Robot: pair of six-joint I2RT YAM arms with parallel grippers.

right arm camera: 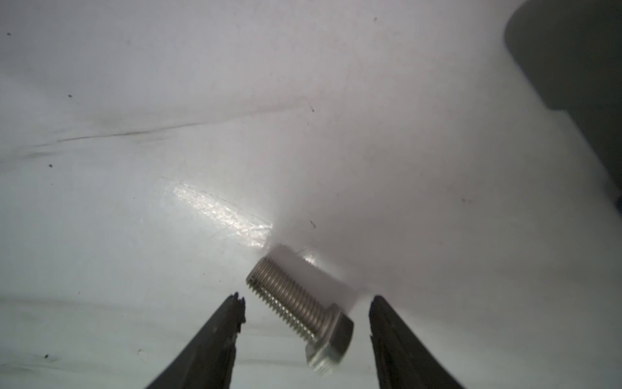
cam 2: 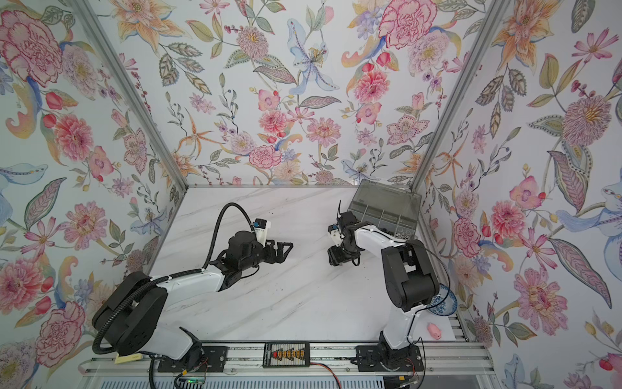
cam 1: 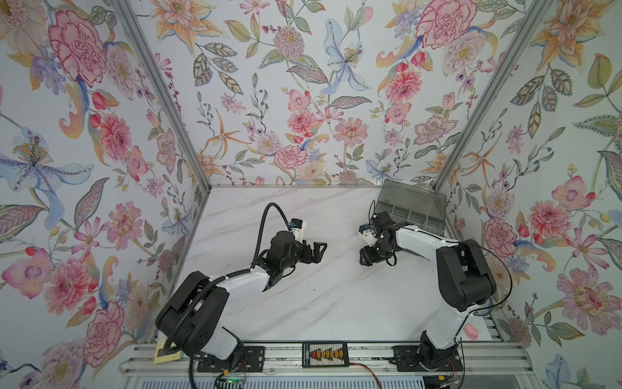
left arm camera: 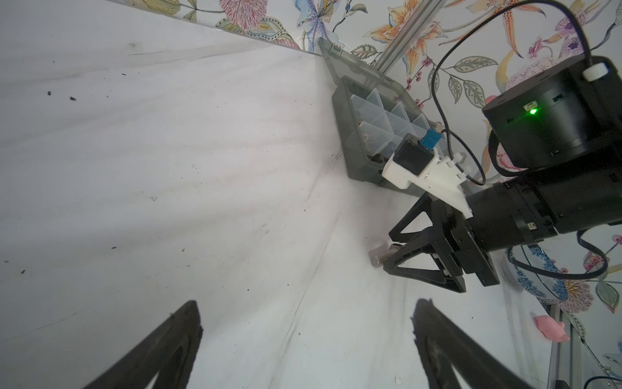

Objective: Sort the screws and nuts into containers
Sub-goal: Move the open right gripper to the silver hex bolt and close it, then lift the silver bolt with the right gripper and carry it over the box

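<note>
Right wrist: bolt [right arm camera: 303,311] btwn hand [right arm camera: 306,315] tips

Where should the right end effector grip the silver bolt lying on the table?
Probably across the threaded shaft of the silver bolt, coming from above. It lies flat between the open fingers of the right end effector, and the shaft gives longer parallel sides than the hex head.

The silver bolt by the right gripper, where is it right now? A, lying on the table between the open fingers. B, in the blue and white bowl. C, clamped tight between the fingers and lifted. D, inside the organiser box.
A: in the right wrist view the silver bolt lies on its side on the white table, with the right gripper open and a gap on either side.
</note>
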